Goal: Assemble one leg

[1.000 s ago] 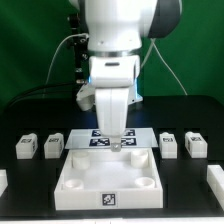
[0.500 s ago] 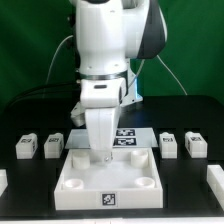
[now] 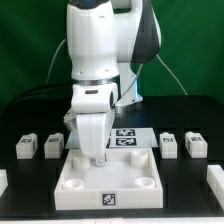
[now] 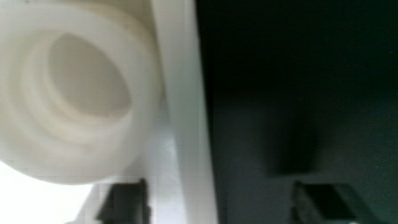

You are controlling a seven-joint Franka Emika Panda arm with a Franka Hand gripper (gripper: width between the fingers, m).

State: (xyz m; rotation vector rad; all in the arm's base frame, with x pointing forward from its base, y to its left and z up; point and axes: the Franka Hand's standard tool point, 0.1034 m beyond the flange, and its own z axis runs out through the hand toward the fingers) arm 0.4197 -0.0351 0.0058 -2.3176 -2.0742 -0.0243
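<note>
Exterior view: within the last second the white robot arm has swung from the middle of the table toward the exterior view's left. Its two-finger gripper (image 3: 98,156) now hangs low over the rear corner of the large white square panel (image 3: 108,178) with round corner sockets. The thin flat marker board (image 3: 127,138) behind the panel is still partly covered.

The left of the wrist view is filled by one round socket (image 4: 71,95). The panel's wall runs between the two dark fingertips (image 4: 121,200), which stand apart. The pincer is released, holds nothing, and straddles that wall.

No small white plastic stubby leg has been picked up. The nearest leg (image 3: 54,144), tag on its face, sits on the black table just beside the panel on the exterior view's left. Its twin (image 3: 26,146) lies further out, and two more legs (image 3: 182,143) lie on the exterior view's right.

The shift suggests the arm is first dealing with the panel's corner. Fetching a leg is not yet begun.
</note>
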